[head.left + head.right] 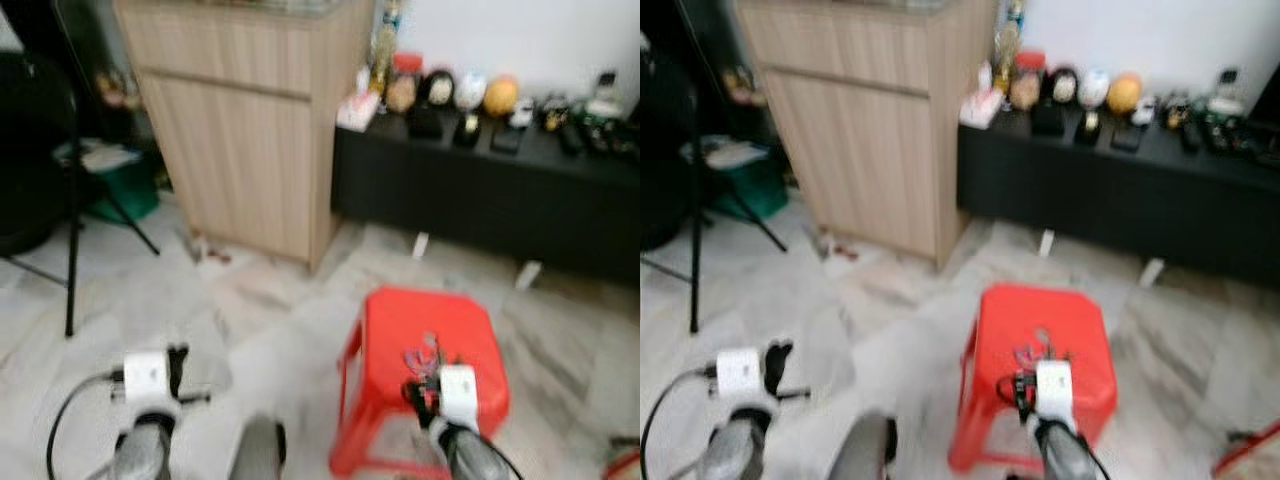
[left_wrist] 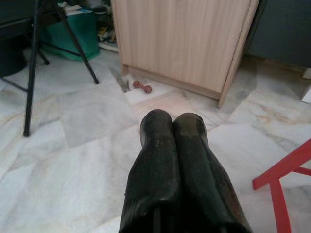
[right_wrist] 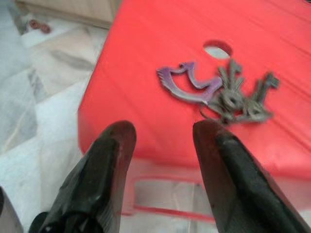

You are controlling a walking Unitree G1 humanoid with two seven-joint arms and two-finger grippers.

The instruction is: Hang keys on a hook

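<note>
A bunch of keys [image 3: 235, 97] with a purple curved fob [image 3: 187, 82] lies on top of a red plastic stool [image 1: 455, 330], near the hole in its seat. My right gripper [image 3: 163, 133] hovers open just short of the keys, above the stool's near edge; in the head views it sits at the stool's front [image 1: 425, 392]. My left gripper [image 2: 173, 124] is shut and empty, low over the marble floor to the left [image 1: 178, 365]. No hook can be made out.
A wooden cabinet [image 1: 245, 120] stands ahead on the left. A black low bench [image 1: 480, 190] with small ornaments runs along the right wall. A black folding chair [image 1: 72, 230] and a green bin [image 1: 125, 185] stand at far left. A small red object [image 2: 142, 87] lies by the cabinet.
</note>
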